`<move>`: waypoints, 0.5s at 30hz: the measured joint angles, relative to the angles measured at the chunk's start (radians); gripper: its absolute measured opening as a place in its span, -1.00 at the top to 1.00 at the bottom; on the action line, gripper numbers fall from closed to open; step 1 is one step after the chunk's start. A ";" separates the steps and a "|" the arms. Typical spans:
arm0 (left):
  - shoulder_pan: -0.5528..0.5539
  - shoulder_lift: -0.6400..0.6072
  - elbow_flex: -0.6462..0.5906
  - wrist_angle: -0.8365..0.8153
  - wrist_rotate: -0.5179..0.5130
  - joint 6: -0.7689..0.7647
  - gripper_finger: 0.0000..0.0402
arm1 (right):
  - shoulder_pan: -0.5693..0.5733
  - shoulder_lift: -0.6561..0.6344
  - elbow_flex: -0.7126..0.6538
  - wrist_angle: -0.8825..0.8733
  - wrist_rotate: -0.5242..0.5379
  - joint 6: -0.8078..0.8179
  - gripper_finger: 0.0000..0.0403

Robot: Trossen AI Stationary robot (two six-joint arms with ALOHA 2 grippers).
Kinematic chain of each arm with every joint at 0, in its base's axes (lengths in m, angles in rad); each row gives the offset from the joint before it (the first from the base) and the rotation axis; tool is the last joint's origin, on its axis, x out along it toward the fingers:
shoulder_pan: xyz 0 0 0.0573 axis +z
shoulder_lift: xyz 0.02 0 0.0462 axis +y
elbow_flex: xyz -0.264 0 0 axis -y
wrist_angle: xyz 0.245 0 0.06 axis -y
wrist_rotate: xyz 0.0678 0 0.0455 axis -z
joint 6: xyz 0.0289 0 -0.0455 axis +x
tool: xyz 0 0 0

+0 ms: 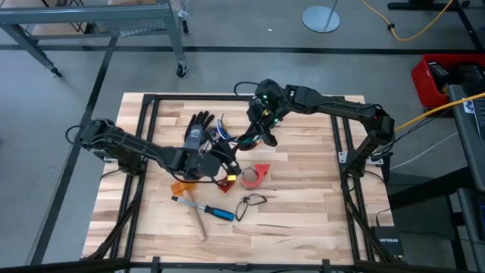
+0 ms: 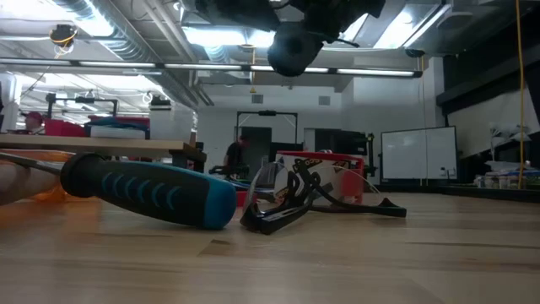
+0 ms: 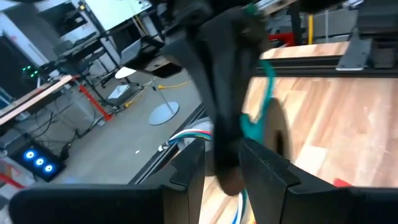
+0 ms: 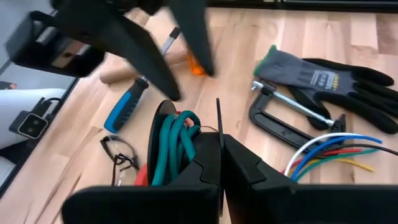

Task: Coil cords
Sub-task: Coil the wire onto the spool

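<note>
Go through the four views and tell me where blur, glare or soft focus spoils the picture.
High view: evenly lit, sharp. Low view: blue-handled tool close and soft, ceiling lights glare, arms dark against them. Left wrist view: motion blur smears the dark fingers and the room behind. Right wrist view: the other arm's fingers streak; glove fairly clear.

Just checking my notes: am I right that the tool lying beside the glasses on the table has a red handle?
Not quite. The tool has a blue and black handle, not a red one, as the low view shows. It does lie beside the glasses on the table.
</note>
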 joint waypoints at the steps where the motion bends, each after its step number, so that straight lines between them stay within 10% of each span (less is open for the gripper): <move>1: 0.006 0.000 0.000 0.000 0.003 0.000 0.54 | 0.007 0.000 0.000 0.000 0.001 0.000 0.98; 15: 0.043 0.000 0.000 -0.005 0.194 -0.054 0.54 | 0.064 0.000 0.000 -0.002 0.029 -0.136 0.98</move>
